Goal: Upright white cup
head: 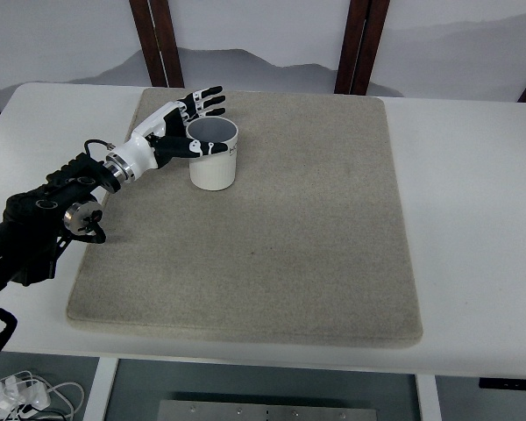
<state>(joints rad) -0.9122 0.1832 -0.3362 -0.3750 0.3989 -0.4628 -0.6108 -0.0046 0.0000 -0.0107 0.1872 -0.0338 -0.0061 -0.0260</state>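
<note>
White cup (213,156) stands upright, mouth up, robot hand (177,128) spread open beside it.

Black arm (44,215), white-and-black robot hand (171,132)

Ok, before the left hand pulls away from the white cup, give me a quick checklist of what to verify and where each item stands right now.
1. White cup upright, mouth facing up: ok.
2. Cup base resting on the beige mat, well inside its edges: ok.
3. Left hand fingers spread, not wrapped around the cup: ok.
4. Thumb off the cup: not ok, it lies across the rim on the near side.
5. Other fingers clear of the cup wall: cannot tell, they extend behind the rim from this view.
6. Retreat path back toward the table's left edge free of objects: ok.
</note>
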